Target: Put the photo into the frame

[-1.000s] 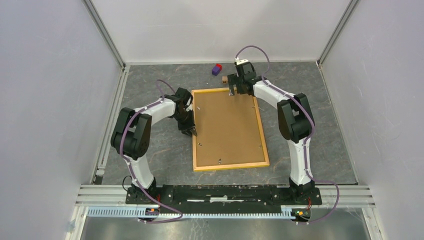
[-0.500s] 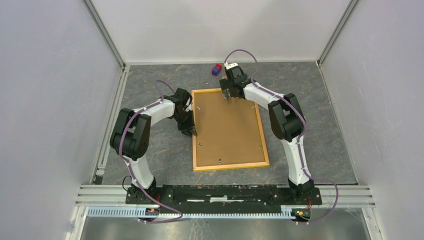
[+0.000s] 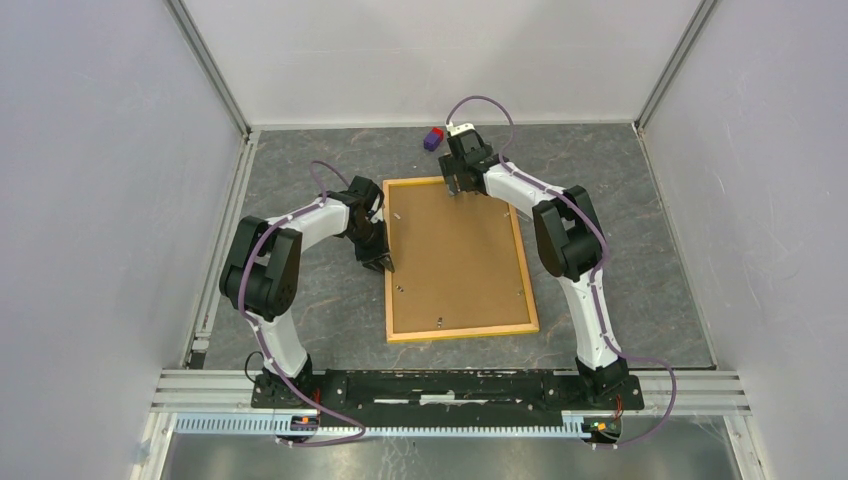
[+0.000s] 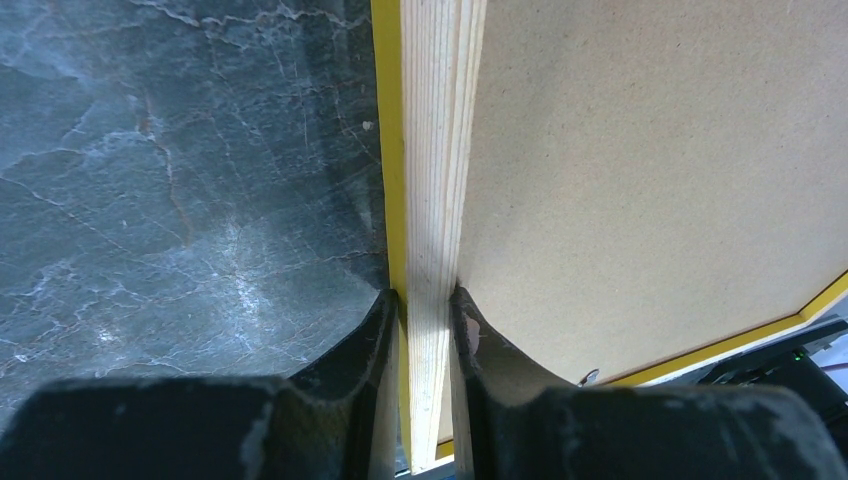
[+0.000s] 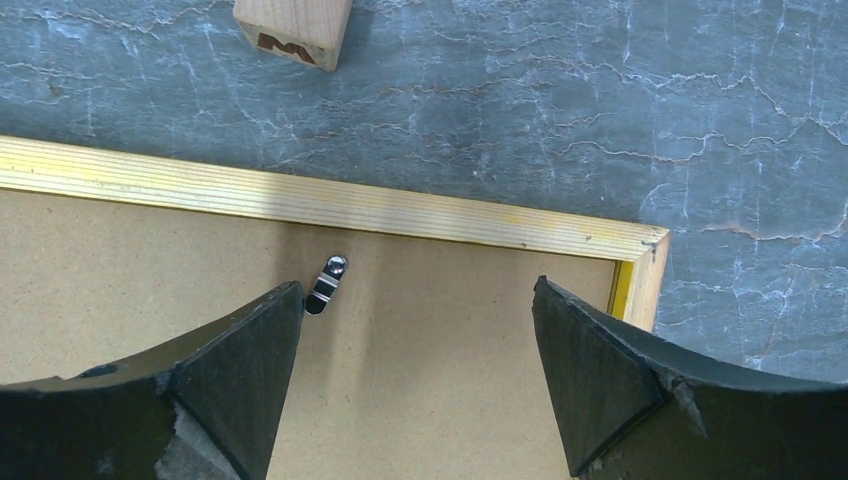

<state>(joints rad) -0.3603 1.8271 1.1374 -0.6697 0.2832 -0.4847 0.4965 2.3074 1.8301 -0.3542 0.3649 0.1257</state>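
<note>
The orange-yellow wooden frame [image 3: 462, 331] lies back up on the grey table, with the plain brown backing board [image 3: 455, 255] set inside it. The photo is hidden. My left gripper [image 3: 384, 265] is shut on the frame's left rail [image 4: 435, 150], one finger outside and one on the board side, as the left wrist view [image 4: 427, 320] shows. My right gripper [image 3: 458, 188] is open and empty over the board just inside the far rail [image 5: 300, 197], as the right wrist view [image 5: 418, 300] shows. A small metal turn clip [image 5: 325, 283] lies by its left finger.
A small wooden block [image 5: 292, 28] sits on the table just beyond the far rail. A purple and red block [image 3: 433, 138] lies near the back wall. More small clips [image 3: 438, 322] dot the board's edges. White walls enclose the table on three sides.
My right gripper has moved left along the frame's far rail and a little inward over the board. The left gripper and the frame have not moved.
</note>
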